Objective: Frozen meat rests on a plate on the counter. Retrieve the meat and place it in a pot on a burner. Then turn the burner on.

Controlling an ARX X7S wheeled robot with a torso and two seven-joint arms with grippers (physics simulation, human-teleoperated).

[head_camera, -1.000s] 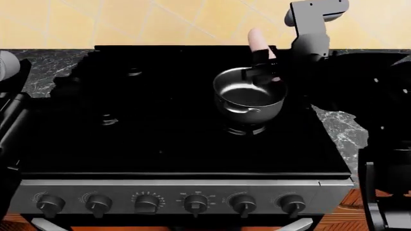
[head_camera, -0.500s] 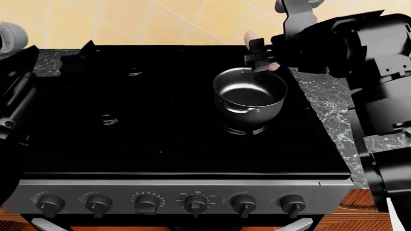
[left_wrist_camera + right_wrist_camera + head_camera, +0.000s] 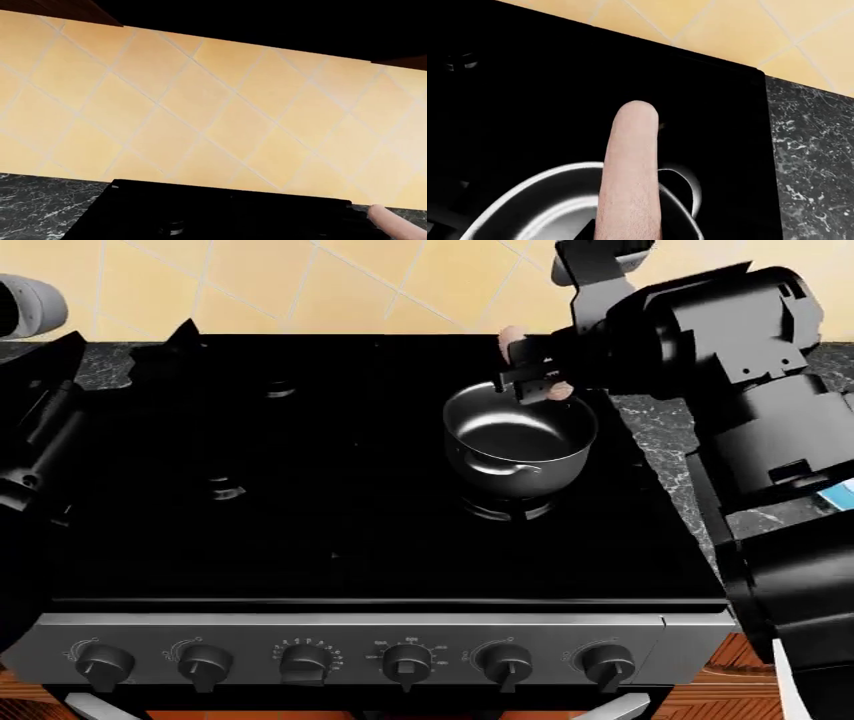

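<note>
Progress: frozen meat [image 3: 514, 340] is off the plate and in the air; not yet in the pot [image 3: 519, 445]; burner unlit, as judged.
Remaining: lower and release the meat into the pot; turn a knob [image 3: 507, 664] at the lower edge of the head view.
Meat location: upper centre-right of the head view, over the pot's far rim.
Right gripper [image 3: 534, 370]: fingers closed around the meat.
Right arm pose: reaches in from the upper right.
Left gripper: fingers not visible; state cannot be told.
Bench [image 3: 674, 455]: right of the stove.
</note>
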